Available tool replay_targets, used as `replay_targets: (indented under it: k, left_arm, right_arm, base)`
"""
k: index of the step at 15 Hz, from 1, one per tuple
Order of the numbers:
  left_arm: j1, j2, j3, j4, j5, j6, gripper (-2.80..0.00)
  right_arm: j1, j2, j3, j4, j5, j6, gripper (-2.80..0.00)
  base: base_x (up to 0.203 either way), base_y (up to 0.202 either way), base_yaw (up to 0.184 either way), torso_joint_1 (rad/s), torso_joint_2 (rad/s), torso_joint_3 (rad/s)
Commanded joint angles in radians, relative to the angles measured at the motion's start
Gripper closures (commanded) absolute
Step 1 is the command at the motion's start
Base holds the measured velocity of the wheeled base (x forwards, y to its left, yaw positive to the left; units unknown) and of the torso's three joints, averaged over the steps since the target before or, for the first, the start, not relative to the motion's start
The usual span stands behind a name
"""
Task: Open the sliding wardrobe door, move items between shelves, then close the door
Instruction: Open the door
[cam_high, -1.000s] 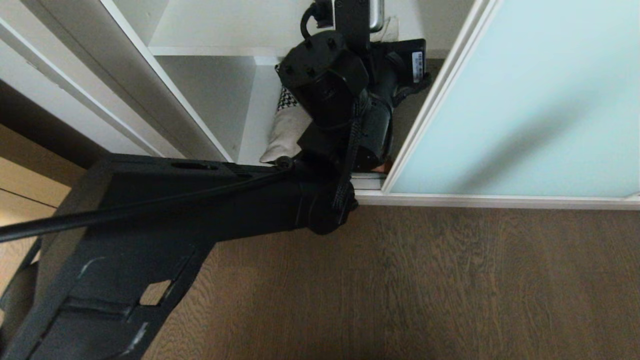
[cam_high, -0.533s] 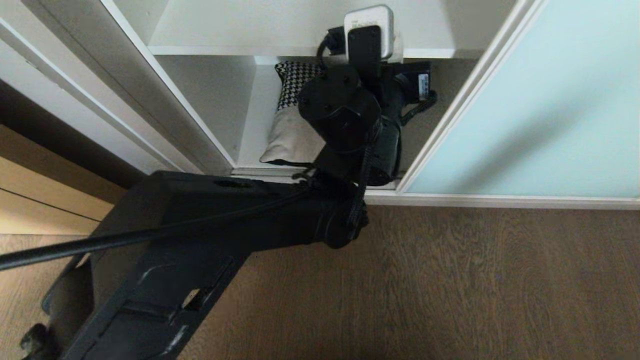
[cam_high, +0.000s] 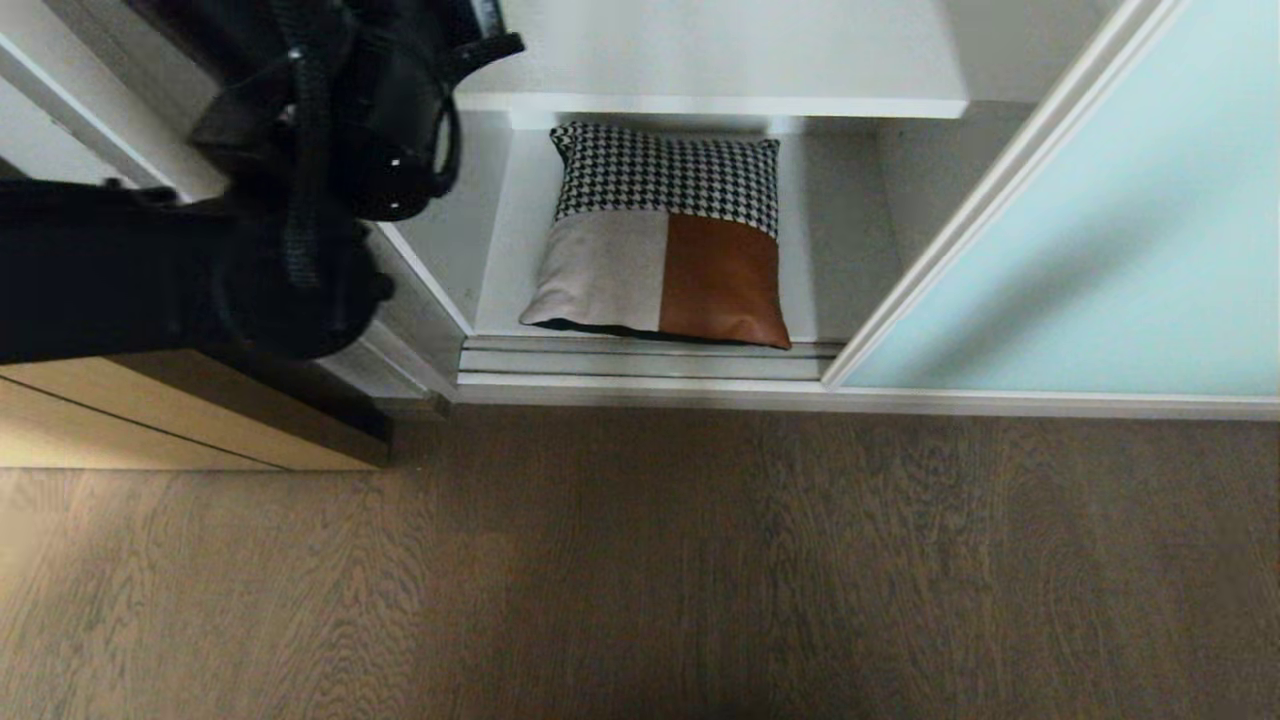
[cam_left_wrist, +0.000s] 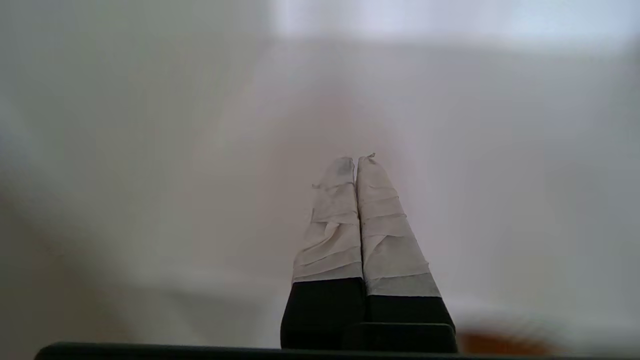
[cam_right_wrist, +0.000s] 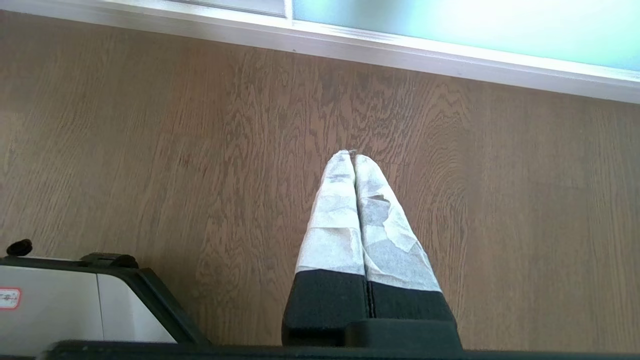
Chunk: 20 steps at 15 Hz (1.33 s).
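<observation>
Swung away to the wardrobe's left edge, the left pincer (cam_left_wrist: 356, 162) is pressed shut, empty. A square patchwork cushion (cam_high: 662, 240) of houndstooth, beige and rust lies on the smooth bottom shelf (cam_high: 840, 260) beside the frosted aqua sliding door (cam_high: 1120, 260). The right pincer (cam_right_wrist: 350, 156), taped, closed, hangs over wood-grain floor (cam_high: 700, 560).

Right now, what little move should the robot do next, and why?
Probably keep drawing the left pincer back, out to the left and clear of the wardrobe. The cushion lies alone on the bottom shelf, nothing holds it, and the sliding door stands open. The left pincer is shut and empty, up near the left wall; the right pincer hangs shut over the floor.
</observation>
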Motion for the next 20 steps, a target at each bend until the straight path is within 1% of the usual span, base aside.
replay_targets:
  k: [1,3,4,7,9,10,11,13,14,16,17,18,19,20]
  left_arm:
    - [0.109,-0.309,0.338,0.010,0.011,0.003,0.00]
    - [0.175,-0.558,0.627,0.022,0.023,-0.006,0.00]
    - [0.204,-0.680,0.748,0.028,0.036,-0.014,0.00]
    - [0.299,-0.997,1.083,0.045,0.078,-0.056,0.00]
    - [0.358,-1.154,1.291,0.062,0.095,-0.096,0.00]
    - [0.382,-1.219,1.369,0.069,0.102,-0.130,0.00]
    - [0.402,-1.273,1.425,0.073,0.107,-0.156,0.00]
    - [0.462,-1.368,1.524,0.088,0.111,-0.187,0.00]
    - [0.486,-1.414,1.532,0.122,0.113,-0.214,0.00]
    - [0.515,-1.529,1.537,0.264,0.112,-0.293,0.00]
    - [0.521,-1.573,1.538,0.375,0.112,-0.333,0.00]
    - [0.524,-1.606,1.538,0.463,0.101,-0.358,0.00]
    - [0.522,-1.628,1.539,0.525,0.030,-0.359,0.00]
    - [0.520,-1.638,1.539,0.590,-0.087,-0.351,0.00]
  right_arm:
    - [0.000,0.001,0.000,0.000,0.001,-0.001,0.00]
    - [0.000,0.001,0.000,0.000,0.001,-0.001,0.00]
    - [0.000,0.001,0.000,0.000,0.001,-0.001,0.00]
    - [0.000,0.001,0.000,0.000,0.001,-0.001,0.00]
    - [0.000,0.001,0.000,0.000,0.001,-0.001,0.00]
    - [0.000,0.001,0.000,0.000,-0.001,-0.001,0.00]
    - [0.000,0.001,0.000,0.000,0.001,-0.001,0.00]
    - [0.000,0.001,0.000,0.000,0.001,-0.001,0.00]
    - [0.000,0.001,0.000,0.000,0.001,-0.001,0.00]
    - [0.000,0.001,0.000,0.000,0.000,-0.001,0.00]
    - [0.000,0.001,0.000,0.000,-0.001,-0.001,0.00]
    - [0.000,0.001,0.000,0.000,0.000,-0.001,0.00]
    - [0.000,0.001,0.000,0.000,0.001,-0.001,0.00]
    - [0.000,0.001,0.000,0.000,0.000,-0.001,0.00]
  base:
    - [0.000,0.000,0.000,0.000,0.00,0.000]
    - [0.000,0.000,0.000,0.000,0.00,0.000]
    - [0.000,0.000,0.000,0.000,0.00,0.000]
    - [0.000,0.000,0.000,0.000,0.00,0.000]
    - [0.000,0.000,0.000,0.000,0.00,0.000]
    - [0.000,0.000,0.000,0.000,0.00,0.000]
    - [0.000,0.000,0.000,0.000,0.00,0.000]
    - [0.000,0.000,0.000,0.000,0.00,0.000]
    - [0.000,0.000,0.000,0.000,0.00,0.000]
    - [0.000,0.000,0.000,0.000,0.00,0.000]
    - [0.000,0.000,0.000,0.000,0.00,0.000]
    - [0.000,0.000,0.000,0.000,0.00,0.000]
    - [0.000,0.000,0.000,0.000,0.00,0.000]
    - [0.000,0.000,0.000,0.000,0.00,0.000]
